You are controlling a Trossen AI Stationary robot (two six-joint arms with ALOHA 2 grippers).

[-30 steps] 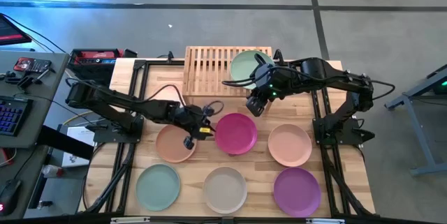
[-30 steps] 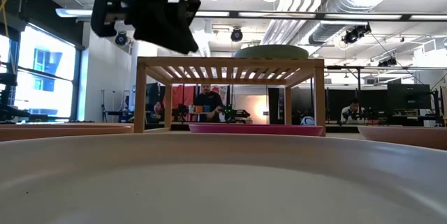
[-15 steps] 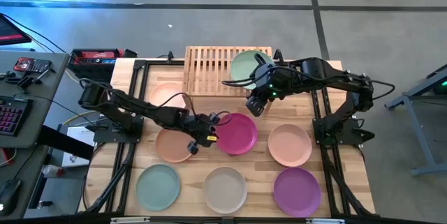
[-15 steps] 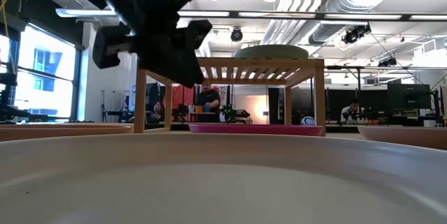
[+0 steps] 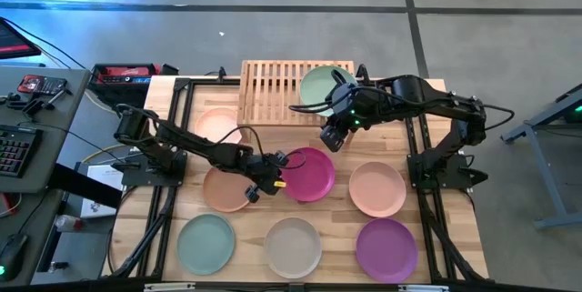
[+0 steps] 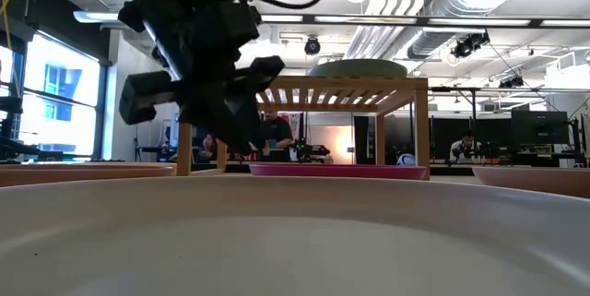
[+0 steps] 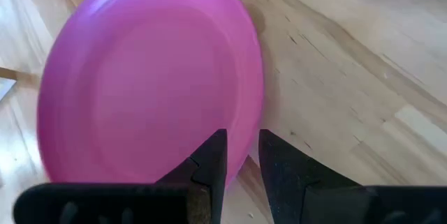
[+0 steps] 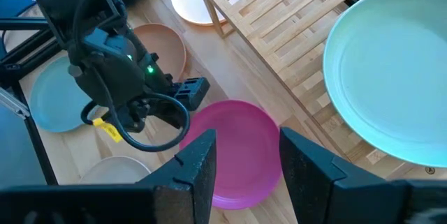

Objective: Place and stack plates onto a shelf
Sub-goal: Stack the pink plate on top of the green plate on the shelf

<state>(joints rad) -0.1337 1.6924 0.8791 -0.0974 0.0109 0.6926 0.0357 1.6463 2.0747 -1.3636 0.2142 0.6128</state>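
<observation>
Tabletop: pale wooden planks (image 5: 436, 237) are seen from above, with seven plates lying loose on them.
Shelf: the slatted shelf (image 5: 273, 87) stands at the far edge; one mint plate (image 5: 320, 85) is already set on its right end.
Change: the left arm has been lowered over the last second, its gripper staying beside the magenta plate (image 5: 309, 172).
Left gripper (image 7: 241, 155): jaws are parted narrowly at the magenta plate's near rim; nothing appears held, though contact cannot be judged.
Right gripper (image 5: 333, 137): held partly open, empty, hovering unmoved beside the shelf.
Meaning: the magenta plate is probably being lined up for pickup.
</observation>
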